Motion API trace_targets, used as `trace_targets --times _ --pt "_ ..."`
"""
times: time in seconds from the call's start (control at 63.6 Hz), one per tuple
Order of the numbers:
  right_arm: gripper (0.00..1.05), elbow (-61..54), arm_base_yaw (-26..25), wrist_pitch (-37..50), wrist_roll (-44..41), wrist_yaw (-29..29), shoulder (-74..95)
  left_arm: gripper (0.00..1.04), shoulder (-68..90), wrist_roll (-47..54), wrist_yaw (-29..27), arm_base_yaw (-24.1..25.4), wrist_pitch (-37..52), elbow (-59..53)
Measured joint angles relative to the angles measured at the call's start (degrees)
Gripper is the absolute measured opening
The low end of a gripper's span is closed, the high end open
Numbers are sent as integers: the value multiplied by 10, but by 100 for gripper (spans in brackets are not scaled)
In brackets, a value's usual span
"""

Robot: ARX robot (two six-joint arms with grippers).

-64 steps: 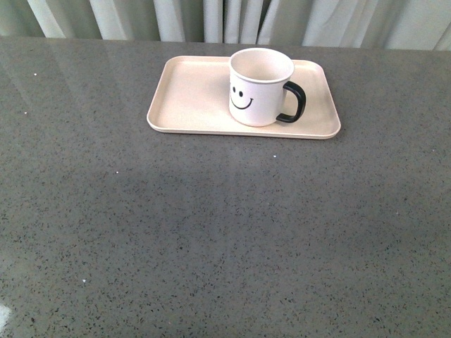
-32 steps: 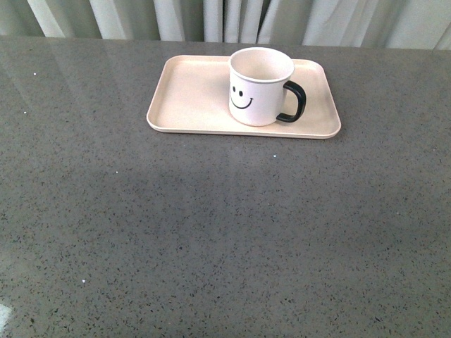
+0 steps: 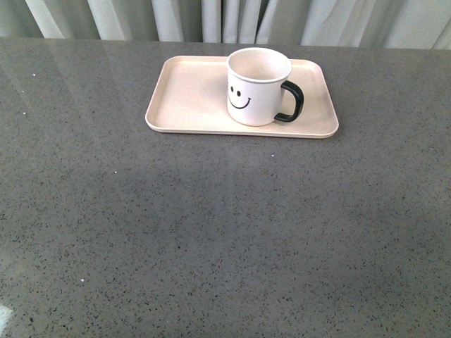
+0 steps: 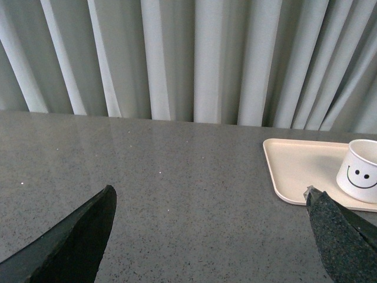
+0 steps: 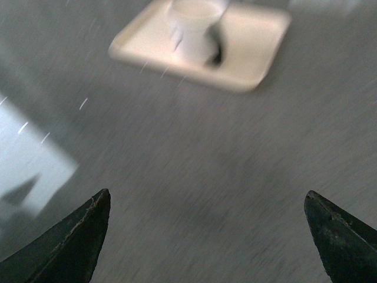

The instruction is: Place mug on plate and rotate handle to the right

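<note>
Grey tabletop [image 3: 211, 232] bears the pink plate [image 3: 190, 98] at its far side, the mug [image 3: 257, 88] upright on it with its handle [image 3: 292, 102] pointing right, yet I judge the task not done, my left gripper [image 4: 209, 191] and right gripper [image 5: 206, 193] both spread empty.

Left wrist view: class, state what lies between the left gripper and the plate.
Only bare grey tabletop separates the left gripper from the plate, as the left wrist view shows.
</note>
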Motion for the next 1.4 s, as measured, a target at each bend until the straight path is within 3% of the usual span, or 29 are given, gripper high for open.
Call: trace_targets --times 0.031,0.11,0.251,0.409,0.644,0.864,1.399 --pt "96 30 -4 -5 -15 -35 70 96 0 0 0 0 0 0" --pt "96 99 -3 49 -39 -47 210 96 0 0 0 0 0 0" --pt "96 224 16 157 -36 -1 449 96 0 0 -1 0 0 0" --pt "96 345 54 167 -15 34 633 96 0 0 0 0 0 0" --pt "96 549 103 114 27 83 837 96 0 0 0 0 0 0" --pt "96 711 116 51 69 113 958 96 0 0 0 0 0 0" --pt "96 917 140 -61 103 153 1099 96 0 0 0 0 0 0"
